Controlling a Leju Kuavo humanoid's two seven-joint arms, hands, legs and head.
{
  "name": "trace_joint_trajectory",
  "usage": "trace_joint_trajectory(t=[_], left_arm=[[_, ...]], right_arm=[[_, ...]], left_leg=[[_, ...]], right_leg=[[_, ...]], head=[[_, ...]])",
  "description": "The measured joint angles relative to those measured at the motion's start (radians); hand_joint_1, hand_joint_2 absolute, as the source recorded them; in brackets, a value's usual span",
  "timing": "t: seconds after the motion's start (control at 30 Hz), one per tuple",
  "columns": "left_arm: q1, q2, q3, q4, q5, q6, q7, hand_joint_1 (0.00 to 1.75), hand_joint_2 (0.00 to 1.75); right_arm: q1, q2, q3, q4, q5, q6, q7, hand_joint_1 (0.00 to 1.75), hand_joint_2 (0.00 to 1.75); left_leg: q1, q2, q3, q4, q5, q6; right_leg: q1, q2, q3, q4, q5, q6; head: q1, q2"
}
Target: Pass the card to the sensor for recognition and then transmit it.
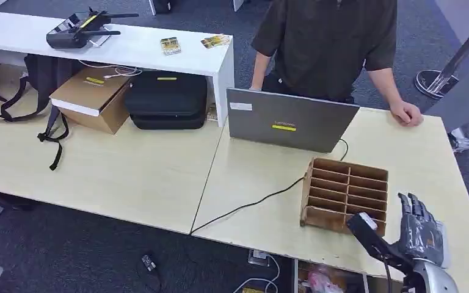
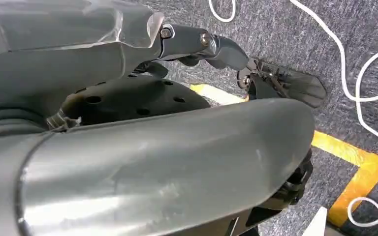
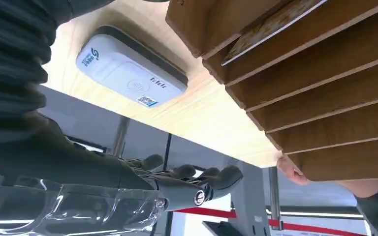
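Note:
My right hand [image 1: 419,231] hovers over the table's near right corner, just right of the wooden slotted rack [image 1: 345,194]; its fingers [image 3: 197,183] are stretched out and hold nothing. The sensor, a flat white reader [image 3: 130,66], lies on the tabletop beside the rack. From the head view the hand covers most of it, leaving a white edge [image 1: 444,245]. A thin pale edge [image 3: 280,33] lies in one rack slot and may be the card; I cannot tell. My left hand [image 2: 202,44] hangs over the carpet, fingers loose and holding nothing.
A grey laptop [image 1: 290,119] stands behind the rack, its black cable [image 1: 262,200] running across the table. A person in a dark shirt [image 1: 330,43] stands behind it, one hand [image 1: 406,113] on the table. A cardboard box [image 1: 91,97] and black case [image 1: 167,101] sit at the left.

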Motion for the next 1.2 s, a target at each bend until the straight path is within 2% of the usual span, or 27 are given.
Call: trace_joint_trajectory(t=[0.57, 0.87, 1.2], left_arm=[[-0.010, 0.000, -0.002, 0.000, -0.008, 0.000, 0.000, 0.00, 0.00], [-0.010, 0.000, -0.007, 0.000, -0.010, 0.000, 0.000, 0.00, 0.00], [-0.010, 0.000, -0.007, 0.000, -0.010, 0.000, 0.000, 0.00, 0.00]], right_arm=[[-0.040, 0.062, 0.065, 0.026, 0.013, 0.010, 0.002, 0.00, 1.75], [-0.038, 0.088, 0.066, 0.024, 0.035, 0.013, 0.018, 0.00, 1.75], [-0.034, 0.092, 0.066, 0.024, 0.043, 0.016, 0.018, 0.00, 1.75]], left_leg=[[0.000, 0.000, 0.000, 0.000, 0.000, 0.000], [0.000, 0.000, 0.000, 0.000, 0.000, 0.000], [0.000, 0.000, 0.000, 0.000, 0.000, 0.000]], right_leg=[[0.000, 0.000, 0.000, 0.000, 0.000, 0.000], [0.000, 0.000, 0.000, 0.000, 0.000, 0.000], [0.000, 0.000, 0.000, 0.000, 0.000, 0.000]], head=[[0.000, 0.000], [0.000, 0.000], [0.000, 0.000]])
